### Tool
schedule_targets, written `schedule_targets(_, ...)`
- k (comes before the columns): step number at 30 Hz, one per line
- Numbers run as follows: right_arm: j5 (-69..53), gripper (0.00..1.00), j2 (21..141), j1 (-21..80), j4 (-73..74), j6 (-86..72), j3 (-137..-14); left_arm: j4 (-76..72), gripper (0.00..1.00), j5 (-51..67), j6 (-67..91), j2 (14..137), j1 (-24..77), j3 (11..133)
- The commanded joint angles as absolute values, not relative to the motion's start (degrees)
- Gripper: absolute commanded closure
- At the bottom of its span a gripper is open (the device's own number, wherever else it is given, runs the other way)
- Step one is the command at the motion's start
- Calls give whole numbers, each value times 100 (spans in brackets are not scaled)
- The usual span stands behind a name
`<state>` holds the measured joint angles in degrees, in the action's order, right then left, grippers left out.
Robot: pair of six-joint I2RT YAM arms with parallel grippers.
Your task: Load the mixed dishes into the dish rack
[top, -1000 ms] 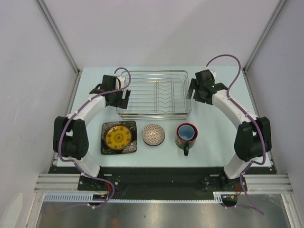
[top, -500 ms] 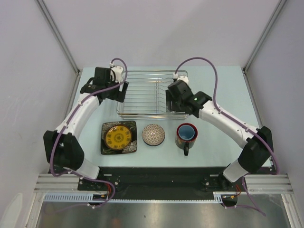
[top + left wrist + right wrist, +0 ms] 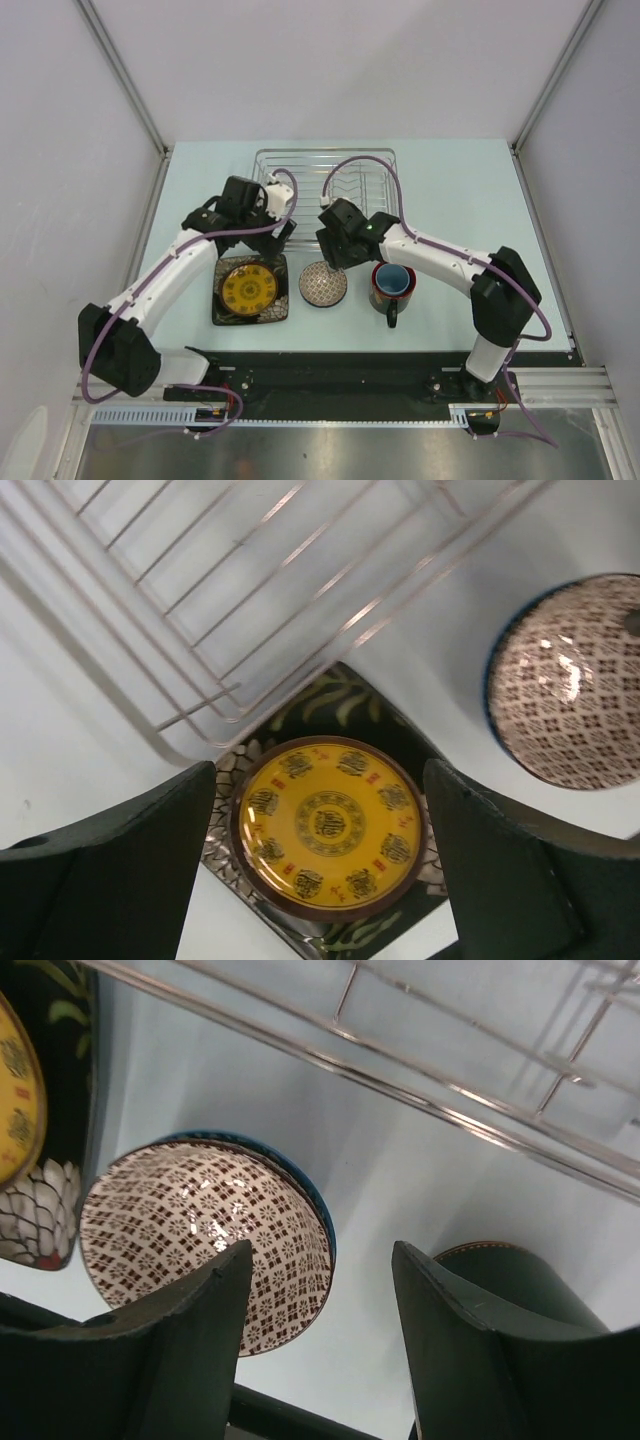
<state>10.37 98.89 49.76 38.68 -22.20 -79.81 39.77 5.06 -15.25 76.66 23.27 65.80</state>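
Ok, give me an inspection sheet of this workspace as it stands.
Surface: pale table, no spills seen.
Job's things: dish rack holds no dishes; yellow plate sits on square black plate; brown-patterned bowl with a blue outer rim; mug upright; all lie in front of the rack.
Clutter: nothing seen.
Grippers: left claw open above the yellow plate; right claw open between bowl and mug.
Cables: purple cables loop from both wrists; the right one arcs over the rack.
Surroundings: white walls, metal frame posts.

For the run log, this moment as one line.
left gripper open over round yellow plate on square black floral plate | right gripper open near brown-patterned bowl and mug | dish rack: no dishes seen
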Motion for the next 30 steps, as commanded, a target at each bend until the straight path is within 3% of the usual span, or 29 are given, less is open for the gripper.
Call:
schedule_targets(1, 668, 37, 9853, 4966, 3595, -2223, -7770, 3946, 10, 589, -1609, 7286, 2803, 6277)
schedule_targets(5, 633, 41, 9765, 4957, 3560, -2250, -7577, 3789, 10, 308, -1565, 7233, 3278, 6038)
schedule_targets(26, 404, 67, 9624, 4983, 3313, -2312, -7207, 3085, 10, -536, -1661, 7093, 3305, 5274)
schedule_targets(30, 431, 85, 9624, 5010, 3340, -2303, -7207, 3006, 10, -589, -1661, 7101, 3305, 5212)
